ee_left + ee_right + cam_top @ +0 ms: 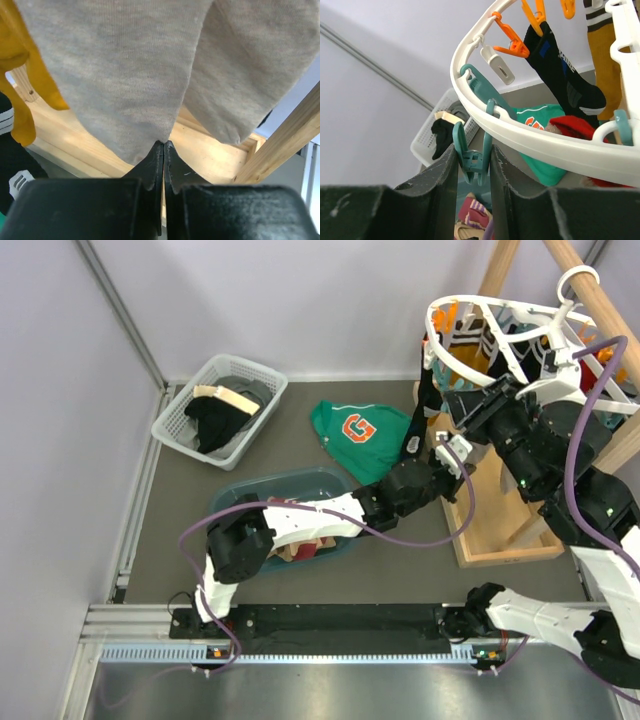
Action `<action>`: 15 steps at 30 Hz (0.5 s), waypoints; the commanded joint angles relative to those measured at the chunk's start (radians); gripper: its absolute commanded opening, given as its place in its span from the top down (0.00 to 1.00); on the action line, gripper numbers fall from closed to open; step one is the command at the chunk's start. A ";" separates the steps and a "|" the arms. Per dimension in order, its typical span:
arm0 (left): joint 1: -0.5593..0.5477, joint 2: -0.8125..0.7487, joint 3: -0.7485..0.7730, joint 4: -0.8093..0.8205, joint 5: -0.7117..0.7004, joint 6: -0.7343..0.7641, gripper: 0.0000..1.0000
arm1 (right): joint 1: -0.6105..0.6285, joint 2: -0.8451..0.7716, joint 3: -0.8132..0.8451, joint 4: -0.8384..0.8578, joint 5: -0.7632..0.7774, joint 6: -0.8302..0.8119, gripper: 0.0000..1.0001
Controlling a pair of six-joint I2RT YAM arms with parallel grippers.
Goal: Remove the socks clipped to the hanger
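The white oval hanger (500, 315) hangs at the top right from the wooden stand. In the right wrist view its rim (545, 142) carries orange clips (512, 46) and teal clips, with a black sock (560, 65), a mustard sock (600, 75) and a red sock (575, 125) hanging. My right gripper (473, 150) is shut on a teal clip (470, 157), one finger on each side; it shows in the top view (480, 405). My left gripper (164, 144) is shut on the bottom tip of a light beige sock (125, 75); a second beige sock (250, 65) hangs beside it.
A teal bin (240, 495) with dropped socks lies under the left arm. A white mesh basket (255, 368) with dark clothes is at the back left. A green sweatshirt (360, 435) lies on the floor. The wooden stand base (500, 550) is below the hanger. Mustard sock (20, 75) at left.
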 commanded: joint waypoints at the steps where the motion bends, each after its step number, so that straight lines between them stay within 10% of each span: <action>1: -0.003 -0.050 0.017 0.054 0.017 0.001 1.00 | -0.001 -0.018 0.000 0.044 -0.042 0.011 0.70; 15: -0.008 -0.156 -0.124 0.097 -0.016 -0.014 1.00 | 0.000 -0.041 0.000 0.055 -0.039 0.022 0.78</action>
